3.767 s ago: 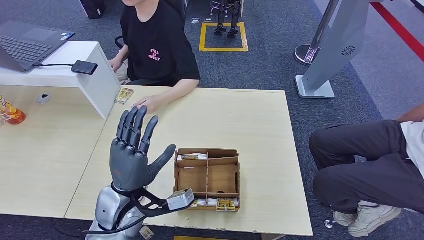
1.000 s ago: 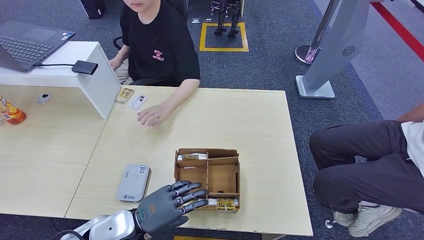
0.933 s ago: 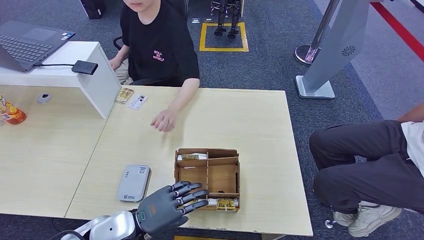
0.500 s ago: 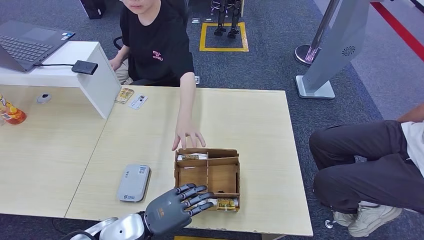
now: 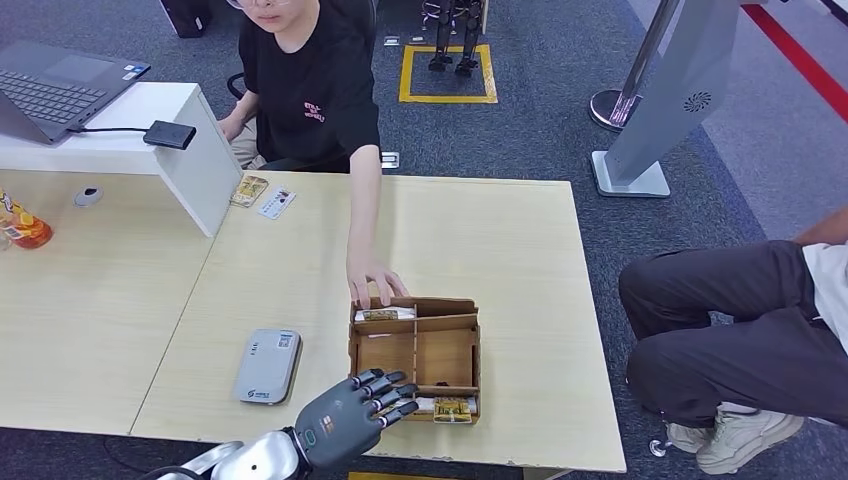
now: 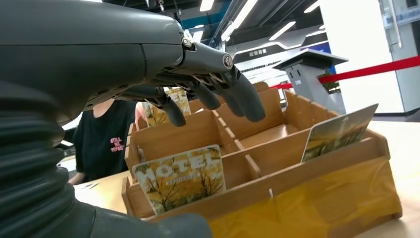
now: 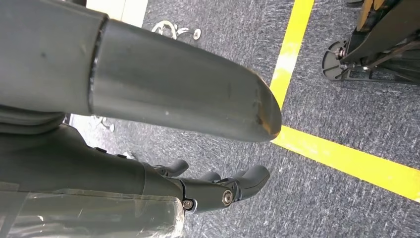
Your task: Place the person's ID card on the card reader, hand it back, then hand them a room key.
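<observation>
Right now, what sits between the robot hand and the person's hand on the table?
In the head view, the wooden card box lies between the left robot hand and the person's hand, which touches its far edge.

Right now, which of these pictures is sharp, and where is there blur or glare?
Head view: evenly lit and sharp, soft shadows on the table. Left wrist view: the wooden box and hotel card are clear, the bright background glares white. Right wrist view: the near thumb is big and soft, the carpet sharper.
</observation>
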`<state>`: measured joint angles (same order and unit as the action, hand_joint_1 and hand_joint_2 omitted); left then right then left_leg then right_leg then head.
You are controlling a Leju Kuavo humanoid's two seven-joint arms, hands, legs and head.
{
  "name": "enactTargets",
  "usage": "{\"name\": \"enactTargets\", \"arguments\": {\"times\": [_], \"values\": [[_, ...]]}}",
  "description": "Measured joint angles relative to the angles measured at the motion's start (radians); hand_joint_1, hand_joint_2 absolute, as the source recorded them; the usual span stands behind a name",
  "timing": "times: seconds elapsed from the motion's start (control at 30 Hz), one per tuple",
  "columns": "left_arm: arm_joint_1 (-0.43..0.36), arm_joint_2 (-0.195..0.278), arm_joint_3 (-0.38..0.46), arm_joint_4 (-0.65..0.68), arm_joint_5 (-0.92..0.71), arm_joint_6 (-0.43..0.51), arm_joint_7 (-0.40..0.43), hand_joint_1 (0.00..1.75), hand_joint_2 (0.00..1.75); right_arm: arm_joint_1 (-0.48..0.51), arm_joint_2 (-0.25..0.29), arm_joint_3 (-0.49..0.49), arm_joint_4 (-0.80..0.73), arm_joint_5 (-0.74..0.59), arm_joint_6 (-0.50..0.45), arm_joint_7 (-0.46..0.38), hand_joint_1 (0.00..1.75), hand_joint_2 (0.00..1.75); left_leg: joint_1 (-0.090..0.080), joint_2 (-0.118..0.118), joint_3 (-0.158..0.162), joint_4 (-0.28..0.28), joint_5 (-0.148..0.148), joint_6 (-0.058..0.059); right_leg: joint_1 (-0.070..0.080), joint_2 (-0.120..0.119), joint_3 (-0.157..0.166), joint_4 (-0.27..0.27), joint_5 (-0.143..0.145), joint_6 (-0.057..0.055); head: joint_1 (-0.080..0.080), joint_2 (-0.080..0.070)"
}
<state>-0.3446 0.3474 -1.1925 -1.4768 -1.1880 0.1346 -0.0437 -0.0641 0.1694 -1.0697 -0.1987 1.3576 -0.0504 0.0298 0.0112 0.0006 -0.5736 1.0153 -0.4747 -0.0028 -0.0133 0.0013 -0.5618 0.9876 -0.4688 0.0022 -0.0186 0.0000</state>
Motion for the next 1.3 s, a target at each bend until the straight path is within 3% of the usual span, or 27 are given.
{"name": "enactTargets", "arguments": {"times": [0.63, 0.87, 1.0, 1.3], "values": [[0.036, -0.006, 0.000, 0.029, -0.070, 0.002, 0.061, 0.45, 1.75, 0.000, 0.000, -0.008, 0.000, -0.004, -0.002, 0.000, 0.00, 0.00, 0.000, 0.000, 0.000, 0.000, 0.000, 0.000, 0.000, 0.000, 0.000, 0.000, 0.000, 0.000, 0.000, 0.000], [0.095, -0.030, 0.031, 0.029, -0.169, 0.133, 0.107, 0.51, 1.75, 0.001, 0.000, -0.015, 0.000, -0.007, -0.010, 0.002, 0.00, 0.00, 0.000, 0.000, 0.000, 0.000, 0.000, 0.000, 0.000, 0.000, 0.000, 0.000, 0.000, 0.000, 0.000, 0.000], [0.133, -0.050, 0.072, 0.027, -0.203, 0.204, 0.119, 0.45, 1.75, 0.001, 0.000, -0.022, 0.000, -0.007, -0.017, 0.006, 0.00, 0.00, 0.000, 0.000, 0.000, 0.000, 0.000, 0.000, 0.000, 0.000, 0.000, 0.000, 0.000, 0.000, 0.000, 0.000], [0.171, -0.075, 0.138, 0.024, -0.221, 0.236, 0.127, 0.39, 1.75, 0.001, 0.001, -0.028, 0.000, -0.007, -0.019, 0.007, 0.00, 0.00, 0.000, 0.000, 0.000, 0.000, 0.000, 0.000, 0.000, 0.000, 0.000, 0.000, 0.000, 0.000, 0.000, 0.000]]}}
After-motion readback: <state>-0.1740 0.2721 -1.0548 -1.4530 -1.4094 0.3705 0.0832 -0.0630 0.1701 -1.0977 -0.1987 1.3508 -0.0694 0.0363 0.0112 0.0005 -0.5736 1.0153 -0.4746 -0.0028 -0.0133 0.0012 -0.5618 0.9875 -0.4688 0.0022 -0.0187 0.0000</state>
